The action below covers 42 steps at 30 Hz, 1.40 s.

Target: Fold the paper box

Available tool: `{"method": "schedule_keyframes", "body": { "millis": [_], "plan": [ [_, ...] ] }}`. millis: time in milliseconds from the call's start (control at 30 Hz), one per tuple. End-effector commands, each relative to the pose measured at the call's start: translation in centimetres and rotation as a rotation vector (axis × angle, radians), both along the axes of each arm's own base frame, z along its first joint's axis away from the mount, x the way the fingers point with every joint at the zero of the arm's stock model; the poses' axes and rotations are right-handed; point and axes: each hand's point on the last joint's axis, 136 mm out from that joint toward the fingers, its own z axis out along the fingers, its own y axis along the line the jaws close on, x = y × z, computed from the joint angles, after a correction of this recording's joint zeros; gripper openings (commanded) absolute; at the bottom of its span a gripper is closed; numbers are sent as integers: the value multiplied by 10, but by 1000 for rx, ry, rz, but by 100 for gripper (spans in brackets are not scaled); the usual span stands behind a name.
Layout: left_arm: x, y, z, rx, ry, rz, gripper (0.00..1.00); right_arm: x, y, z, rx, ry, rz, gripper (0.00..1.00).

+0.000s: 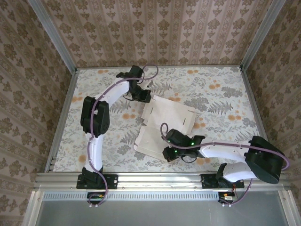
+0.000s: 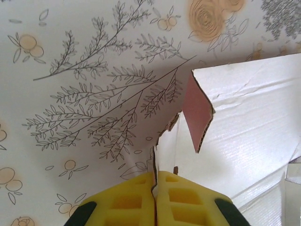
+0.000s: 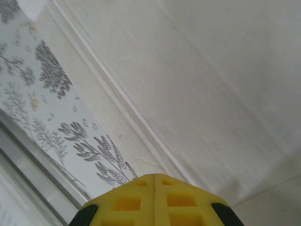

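paper box (image 1: pixel 164 123), top view: its far left corner is covered by the left gripper (image 1: pixel 144 97), and its near right corner by the right gripper (image 1: pixel 167 153).
left wrist view: the box is cut off at the right and bottom edges; one thin edge goes in between the closed pads (image 2: pixel 127 202) and is hidden there.
right wrist view: the box is cut off at the top and right; whether the pads touch it I cannot tell.

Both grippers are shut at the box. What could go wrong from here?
The left gripper seems to pinch only the thin edge of the box; pulling could tear it or slip off. The right gripper is most likely gripping the cardboard, but the box might slide when lifted.
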Motion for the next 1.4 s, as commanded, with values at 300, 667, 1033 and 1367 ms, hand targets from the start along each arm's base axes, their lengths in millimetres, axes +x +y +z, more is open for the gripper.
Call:
{"method": "schedule_keyframes", "body": {
  "millis": [300,667,1033,1367],
  "plan": [
    [-3,16,10,-66,-82,6,7,2,-7,-46,-144,32,-139,0],
    [-36,48,6,28,-102,29,7,7,-10,-52,-166,34,-202,0],
    [-66,71,-2,108,-130,52,9,11,-11,-49,-166,25,-233,0],
    [-98,76,-19,197,-106,49,9,8,-5,-47,-158,22,-216,0]
  ]
}}
